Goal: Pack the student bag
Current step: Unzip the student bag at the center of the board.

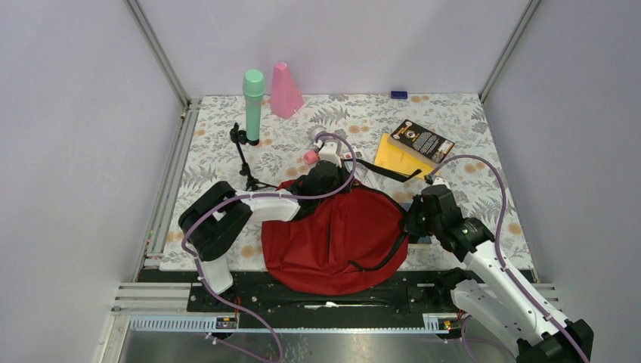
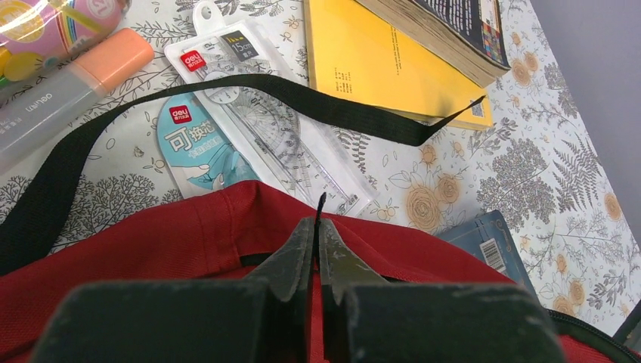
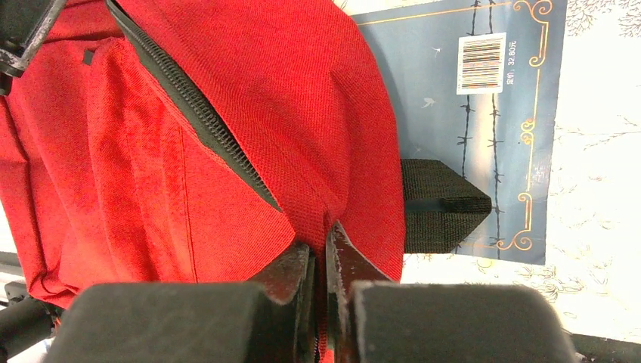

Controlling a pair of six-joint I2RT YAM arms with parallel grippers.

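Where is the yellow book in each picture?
Top external: yellow book right of centre, beyond the student bag, under a dark book.
Left wrist: top middle, past the black strap.
Right wrist: not in it.
Shared landmark: the red student bag, in all three.

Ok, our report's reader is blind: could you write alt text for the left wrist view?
The left hand is shut on a thin black tab at the edge of the red student bag. Beyond, a black strap lies across a clear ruler set, a yellow book behind.

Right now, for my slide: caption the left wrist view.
Left gripper clamps the student bag; ruler set, yellow book beyond.
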